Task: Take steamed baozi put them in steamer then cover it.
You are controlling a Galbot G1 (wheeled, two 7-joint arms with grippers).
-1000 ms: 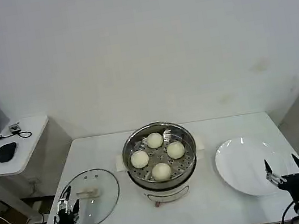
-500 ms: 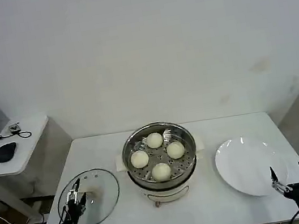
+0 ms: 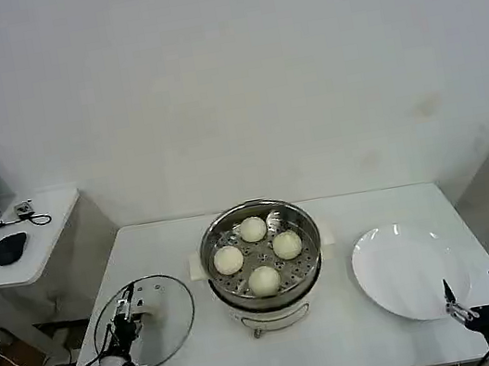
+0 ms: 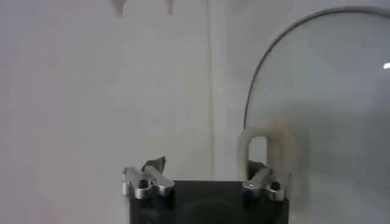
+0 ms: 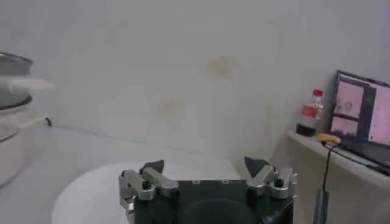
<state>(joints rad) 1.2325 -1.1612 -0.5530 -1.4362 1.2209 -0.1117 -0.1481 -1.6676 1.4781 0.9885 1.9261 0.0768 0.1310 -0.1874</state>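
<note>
Four baozi [image 3: 258, 254] sit in the steamer [image 3: 263, 264] mid-bench [image 3: 197, 350]. Left end effector [image 3: 126, 317] hovers over the lid [image 3: 146, 323] left of the steamer; wrist cam shows it spread, lid handle [image 4: 264, 146] by one finger. Right end effector [image 3: 476, 296], spread too, sits at the plate [image 3: 407, 268] edge, right of steamer.

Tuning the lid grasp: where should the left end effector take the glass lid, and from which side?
Grip the glass lid by its pale arched handle at the centre; the flat glass disc offers nothing to pinch. Likely best level, from the front, fingers straddling the arch. The left end effector is open beside it already. All four baozi sit in the steamer.
</note>
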